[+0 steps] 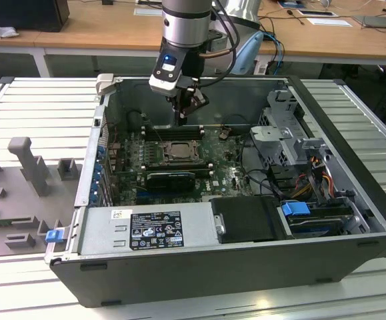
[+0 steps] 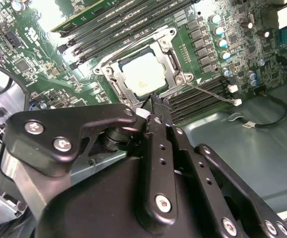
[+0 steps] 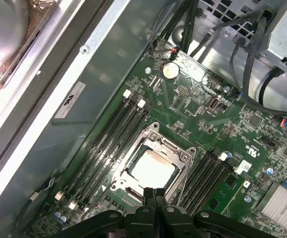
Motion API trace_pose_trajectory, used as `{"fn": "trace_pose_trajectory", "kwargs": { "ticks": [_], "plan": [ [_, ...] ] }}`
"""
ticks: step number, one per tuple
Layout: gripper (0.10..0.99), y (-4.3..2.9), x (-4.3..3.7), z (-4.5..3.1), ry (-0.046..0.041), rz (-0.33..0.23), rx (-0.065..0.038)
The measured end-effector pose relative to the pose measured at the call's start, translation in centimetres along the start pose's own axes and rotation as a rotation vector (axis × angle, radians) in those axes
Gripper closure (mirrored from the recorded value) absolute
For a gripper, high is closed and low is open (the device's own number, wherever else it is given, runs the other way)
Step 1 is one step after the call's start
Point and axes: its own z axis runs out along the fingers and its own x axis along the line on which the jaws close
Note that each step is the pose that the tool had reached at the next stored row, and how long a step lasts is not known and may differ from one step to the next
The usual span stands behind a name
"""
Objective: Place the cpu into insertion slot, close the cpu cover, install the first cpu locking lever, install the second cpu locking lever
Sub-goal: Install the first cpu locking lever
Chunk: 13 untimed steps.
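Claw: gripper (image 3: 154,191) with fingers pressed together, nothing held, tips just above the socket's edge.
Chip: cpu (image 3: 151,168) seated in the insertion slot (image 1: 173,152), pale top showing.
Cover: cpu cover (image 3: 181,159) lying flat around the chip, judged closed.
Lever: thin locking lever (image 2: 210,92) beside the socket, apparently unlatched.
Technique: press the rod with the closed tips, steady and low, clear of the memory slots (image 3: 108,141) and the chip's top.

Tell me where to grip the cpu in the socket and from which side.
By two opposite edges, from straight above: the cpu lies flat, top up, in the insertion slot. The cpu cover frame seems to overlap those edges, so pinching looks blocked while it lies closed.
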Motion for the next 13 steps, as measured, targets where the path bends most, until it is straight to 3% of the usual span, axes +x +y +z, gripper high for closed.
{"fn": "trace_pose_trajectory", "kwargs": {
  "ticks": [13],
  "plan": [
    [0.98, 0.0, 0.0, 0.0, 0.001, -0.151, 0.002]
  ]
}}
